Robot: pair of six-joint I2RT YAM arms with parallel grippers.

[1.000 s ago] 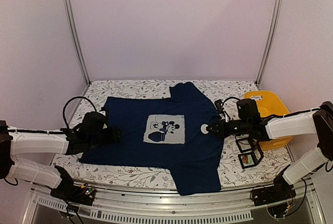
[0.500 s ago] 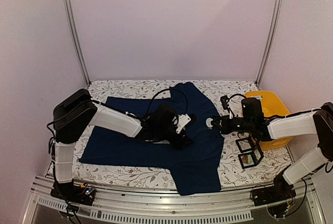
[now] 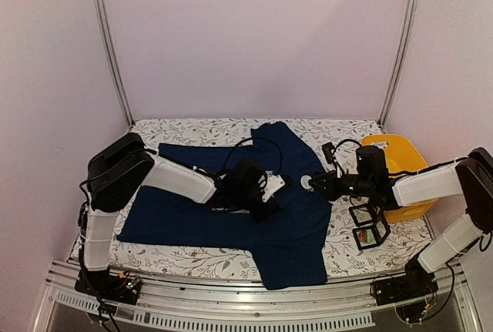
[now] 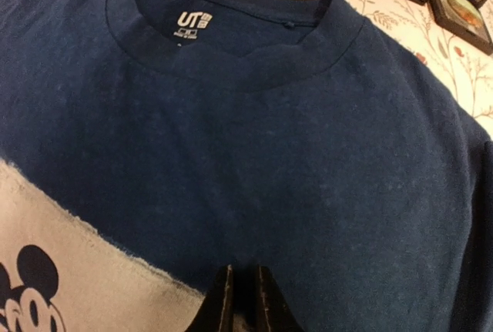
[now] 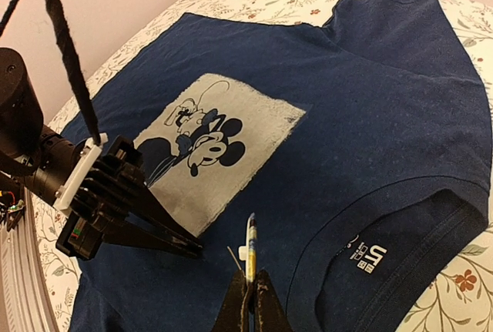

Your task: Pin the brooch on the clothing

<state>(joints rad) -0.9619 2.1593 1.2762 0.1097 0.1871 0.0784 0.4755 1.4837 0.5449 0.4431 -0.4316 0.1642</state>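
The left hand (image 5: 194, 249) has swung off the 9 o'clock edge of the T-shirt (image 3: 300, 232) and across to its middle. It now covers the print (image 5: 223, 139) from above. Its fingers, wide open on the way over, have closed onto fabric at the print's corner. The right hand (image 5: 248, 290), carrying the brooch (image 5: 249, 243), has crept slightly toward 11 o'clock.

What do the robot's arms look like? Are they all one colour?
No! The left arm and right arm have white rounded shells and chunky black joints. The left gripper and right gripper are black, each with two thin pointed fingers. Black cables loop off them.
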